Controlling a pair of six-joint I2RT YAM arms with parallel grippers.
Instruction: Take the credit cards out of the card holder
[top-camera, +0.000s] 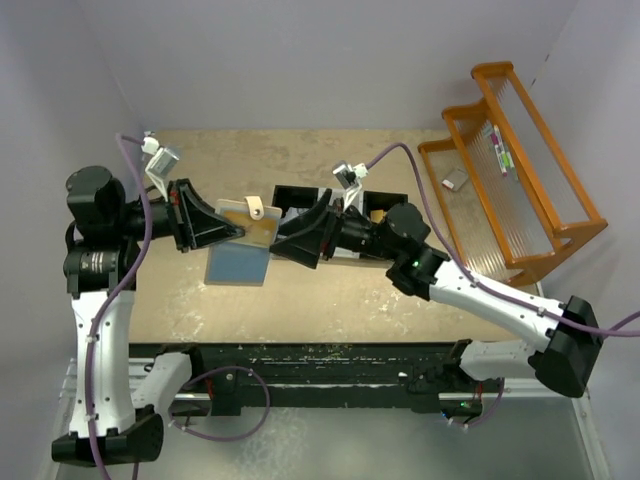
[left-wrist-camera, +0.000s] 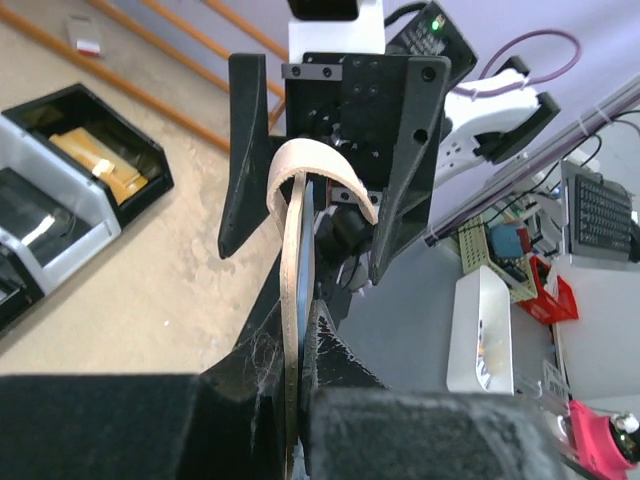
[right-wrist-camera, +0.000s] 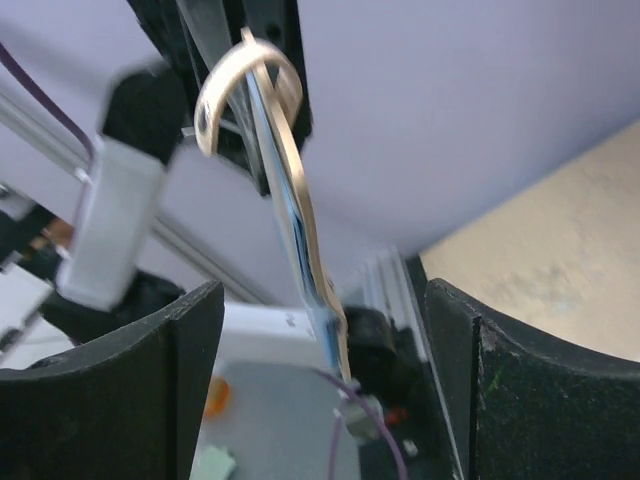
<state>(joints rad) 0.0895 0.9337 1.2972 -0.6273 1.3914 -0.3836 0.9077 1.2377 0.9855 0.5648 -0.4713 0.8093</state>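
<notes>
**Card holder** (top-camera: 243, 250): opened out, with the tan face and the pale blue-grey panel both shown. It is held over the table (top-camera: 340, 295), slightly toward 9 o'clock of centre.

**Left gripper** (top-camera: 238, 232): clamped tight on the holder's 9 o'clock edge.

**Right gripper** (top-camera: 276, 243): set at the holder's 3 o'clock edge with jaws spread wide. In its wrist view the holder is seen edge-on between the fingers (right-wrist-camera: 110, 390) and touched by neither.

**Black tray** (top-camera: 298, 194): found at 3 o'clock of the holder, partly hidden.

**Orange rack** (top-camera: 520, 170): placed at the table's 3 o'clock side.
</notes>
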